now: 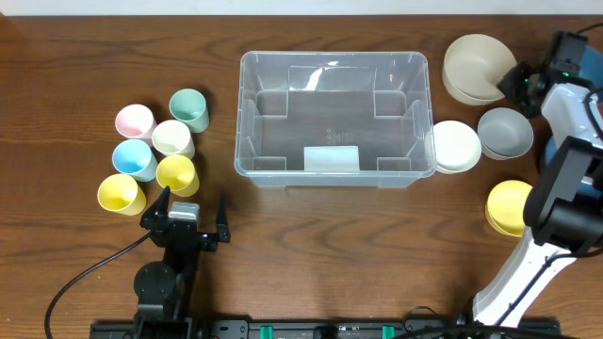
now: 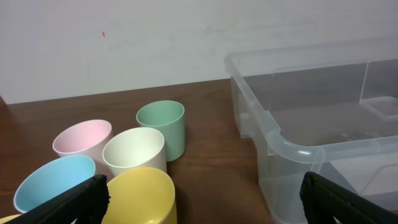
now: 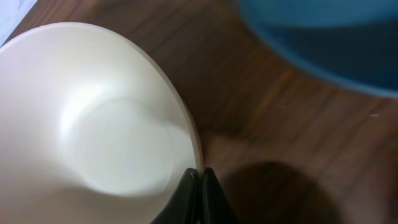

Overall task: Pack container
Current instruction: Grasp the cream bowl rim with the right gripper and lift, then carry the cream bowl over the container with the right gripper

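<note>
Evidently, the cream bowl (image 1: 476, 66) is pinched at its rim by the right claw (image 3: 200, 175), presumably for lifting into the container (image 1: 334, 58) at mid-tabletop; the left claw (image 1: 193, 200) is held spread beside the cups (image 1: 155, 155).

Container (image 1: 334, 113) mid-table; 6 cups (image 1: 172, 138) to its L, 6 bowls (image 1: 505, 132) R, some perhaps stacked.
</note>
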